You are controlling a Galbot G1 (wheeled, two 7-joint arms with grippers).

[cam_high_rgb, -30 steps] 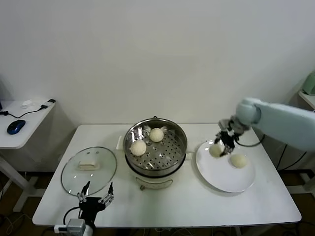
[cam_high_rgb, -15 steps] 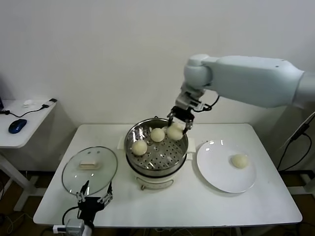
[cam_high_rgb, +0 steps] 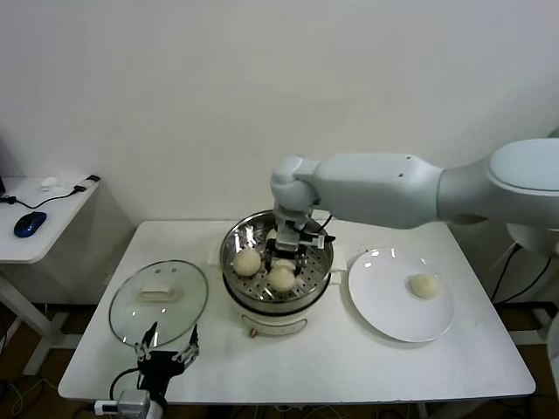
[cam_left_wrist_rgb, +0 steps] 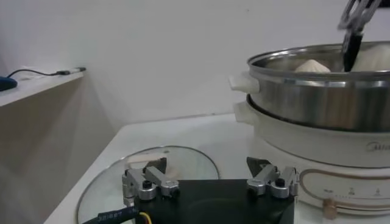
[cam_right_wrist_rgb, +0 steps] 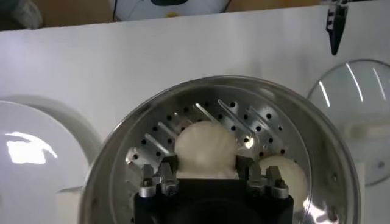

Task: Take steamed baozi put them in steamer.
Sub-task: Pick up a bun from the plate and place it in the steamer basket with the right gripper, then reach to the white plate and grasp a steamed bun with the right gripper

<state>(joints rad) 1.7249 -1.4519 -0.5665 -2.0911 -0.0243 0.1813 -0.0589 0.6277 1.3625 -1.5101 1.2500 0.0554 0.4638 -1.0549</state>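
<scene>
The steamer [cam_high_rgb: 275,319] is a shiny steel pot with a perforated tray, standing mid-table. My right gripper [cam_high_rgb: 282,267] reaches down into it, shut on a steamed baozi [cam_high_rgb: 281,279] that rests on the tray. In the right wrist view the fingers press both sides of that bun [cam_right_wrist_rgb: 205,146]. A second baozi [cam_high_rgb: 246,262] lies beside it in the pot. Another bun [cam_high_rgb: 424,285] stays on the white plate [cam_high_rgb: 384,310]. My left gripper [cam_high_rgb: 166,353] hangs open and empty near the table's front edge.
A round glass lid [cam_high_rgb: 157,301] lies flat left of the steamer, just beyond the left gripper. A side desk [cam_high_rgb: 44,218] with a mouse stands at far left. The right arm spans over the plate and the pot's right rim.
The right gripper carried a baozi from the plate across to the steamer and has lowered it onto the tray's near side. The left arm has not moved.
</scene>
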